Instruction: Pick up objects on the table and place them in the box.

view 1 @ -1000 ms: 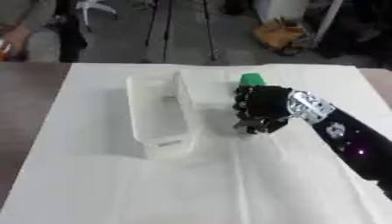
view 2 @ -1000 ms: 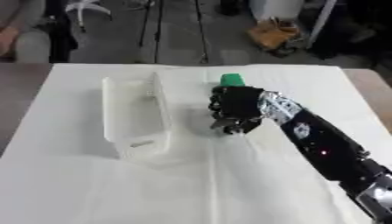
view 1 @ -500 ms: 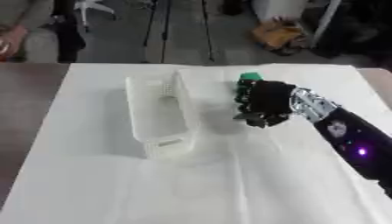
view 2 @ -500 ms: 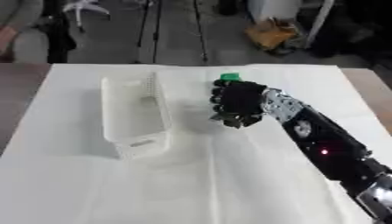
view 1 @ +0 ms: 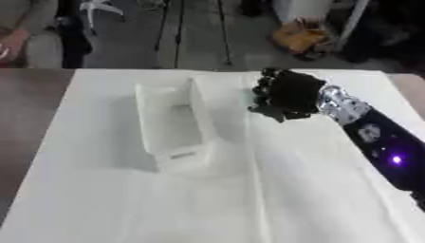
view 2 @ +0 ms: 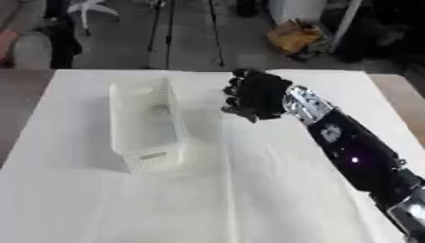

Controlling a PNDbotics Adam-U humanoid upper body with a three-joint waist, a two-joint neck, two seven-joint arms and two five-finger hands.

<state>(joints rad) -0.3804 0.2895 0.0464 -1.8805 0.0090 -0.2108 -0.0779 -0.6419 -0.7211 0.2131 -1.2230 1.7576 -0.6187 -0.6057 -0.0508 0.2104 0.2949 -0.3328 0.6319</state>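
Reaching in from the right edge, your right robot hand (view 1: 286,94) sits over the far middle of the white-cloth-covered table (view 1: 207,199), just to the right of the white translucent plastic box (view 1: 170,122). Its black fingers (view 2: 241,97) are curled in toward the palm, pointing left and down toward the box's right wall. You cannot see any object between them in either eye view, so whether the hand holds something cannot be told; no coloured item shows around it now. The black forearm with its silver wrist joint (view 1: 340,105) runs back toward the lower right corner, with a small purple light on it.

The box is a long rectangular bin, lying lengthwise away from you, slightly askew, its near short end toward the table's middle. Its inside looks bare as far as the views show. The hand is near the box's far right corner but apart from it, with a strip of cloth between them.

Your left robot hand does not show in either view.
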